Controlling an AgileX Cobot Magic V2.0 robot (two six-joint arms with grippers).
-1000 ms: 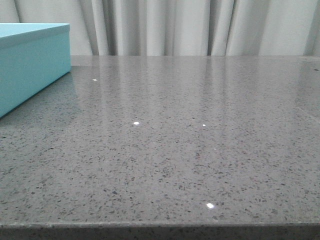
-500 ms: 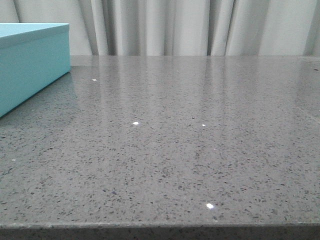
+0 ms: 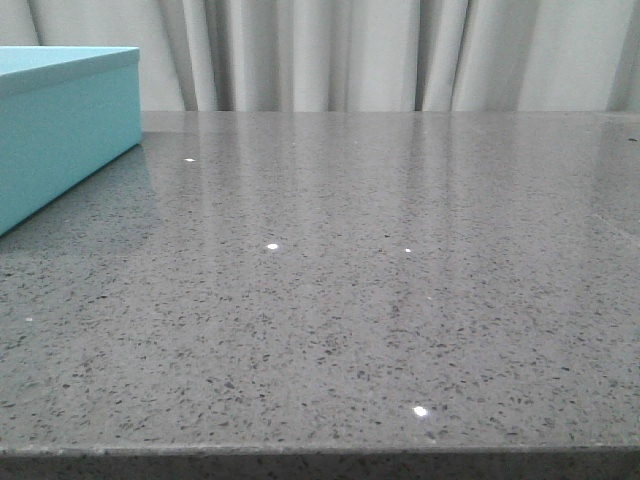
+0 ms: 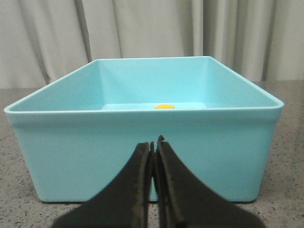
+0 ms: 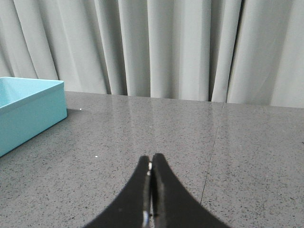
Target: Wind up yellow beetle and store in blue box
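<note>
Pale grey pleated curtains [image 3: 380,55] close off the back of the scene in all 3 views. Below them runs a glossy grey speckled stone surface [image 3: 350,300], with a few bright light spots reflecting on it.

No brand, label or writing readable anywhere.

1 large light turquoise-blue rectangular box [image 4: 142,142] with smooth matte sides and a rounded rim, open at the top. In the front view only its corner [image 3: 60,130] shows, at the far left of the surface. The right wrist view catches the same box at its edge [image 5: 28,114].

1 small glossy yellow toy car [image 4: 164,107]: only a thin yellow sliver shows over the box's near wall, on the box floor toward the far wall. Wheels and windows are hidden by the wall, too small to tell more.

2 grippers. Left gripper [image 4: 154,145], black, fingers pressed together with nothing between them, sits just in front of the box's near wall, outside the box. Right gripper [image 5: 150,166], black, fingers also pressed together and holding nothing, above bare surface, well apart from the box. Neither arm shows in the front view.
</note>
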